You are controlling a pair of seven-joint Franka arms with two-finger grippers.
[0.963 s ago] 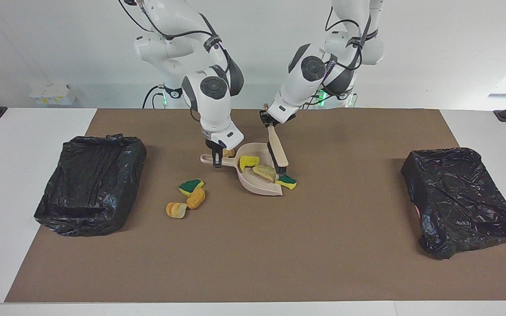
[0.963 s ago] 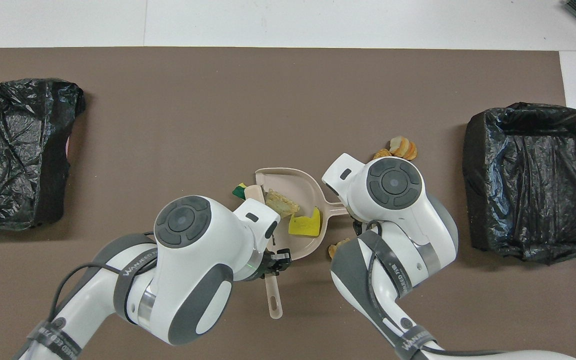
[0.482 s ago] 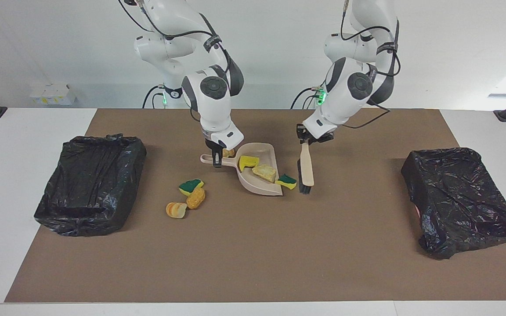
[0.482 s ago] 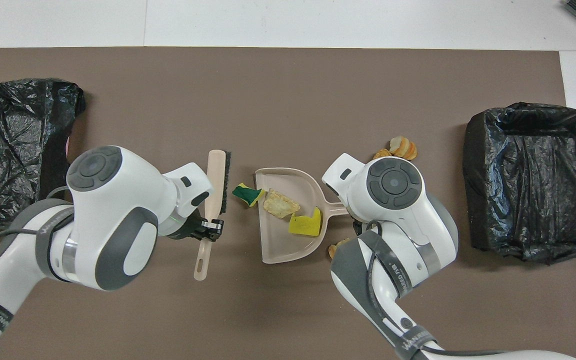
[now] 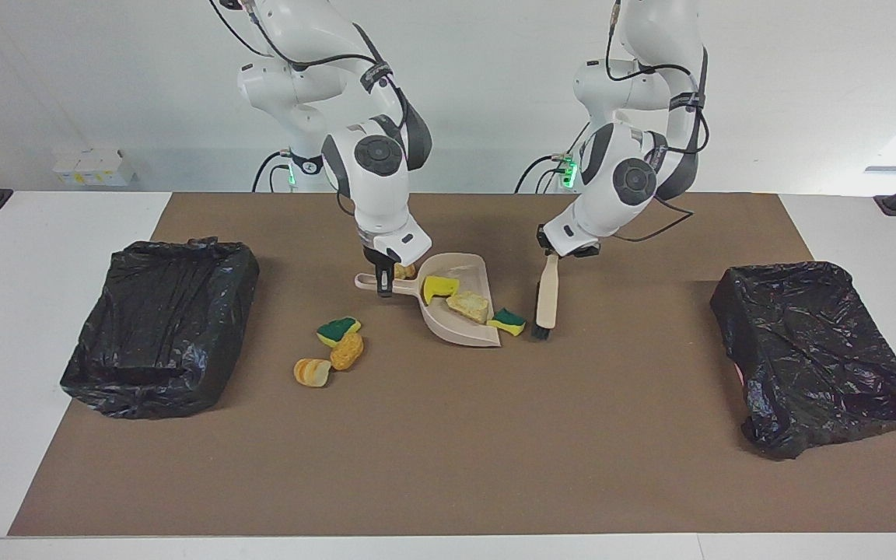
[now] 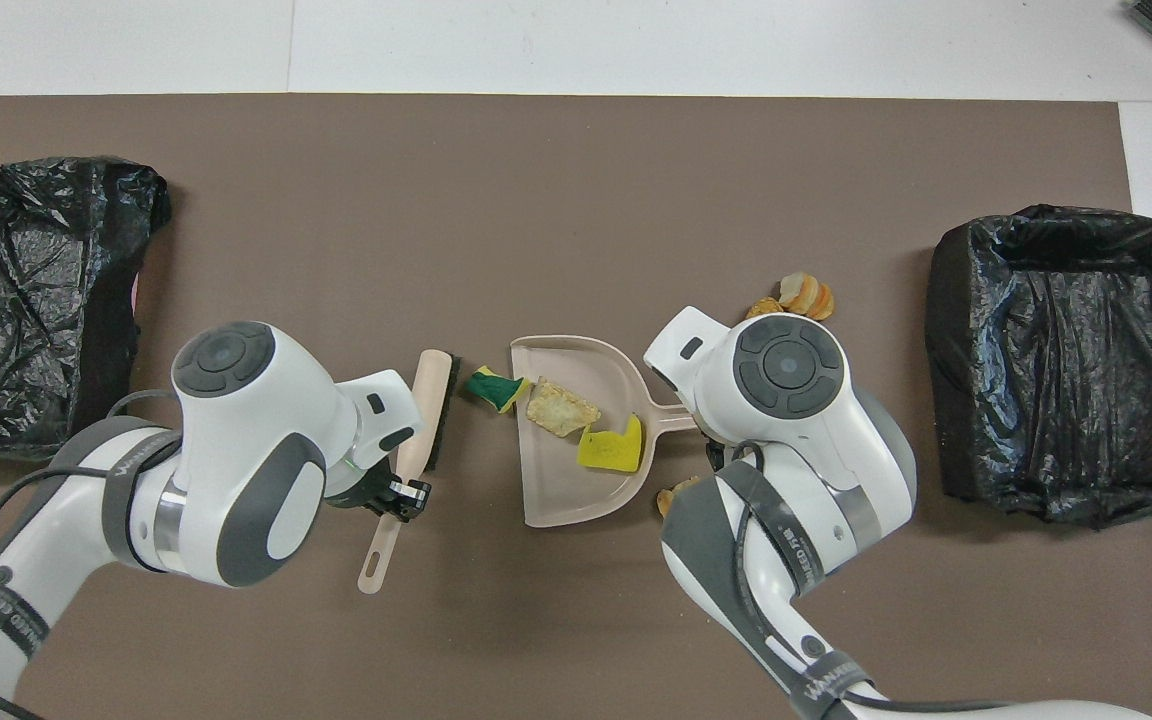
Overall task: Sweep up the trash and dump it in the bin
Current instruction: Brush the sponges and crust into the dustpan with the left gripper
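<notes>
My right gripper [image 5: 383, 284] is shut on the handle of the beige dustpan [image 5: 452, 332], which lies flat on the mat; in the overhead view the dustpan [image 6: 566, 500] shows but the arm hides this gripper. A yellow sponge [image 5: 439, 288] and a bread chunk [image 5: 469, 306] lie in the pan. A green-yellow sponge [image 5: 509, 320] sits at the pan's open edge. My left gripper [image 5: 551, 250] is shut on the beige brush [image 5: 546, 299], bristles down beside that sponge. Three scraps [image 5: 337, 342] lie on the mat toward the right arm's end. One chunk [image 5: 404, 271] lies by the pan's handle.
Two bins lined with black bags stand on the brown mat, one [image 5: 160, 327] at the right arm's end, one [image 5: 813, 358] at the left arm's end. They also show in the overhead view [image 6: 1066, 360] [image 6: 26, 300].
My left gripper has swung the brush out of the pan toward the left arm's end, and now holds it beside the green-yellow sponge. The right gripper and the pan have not moved.
</notes>
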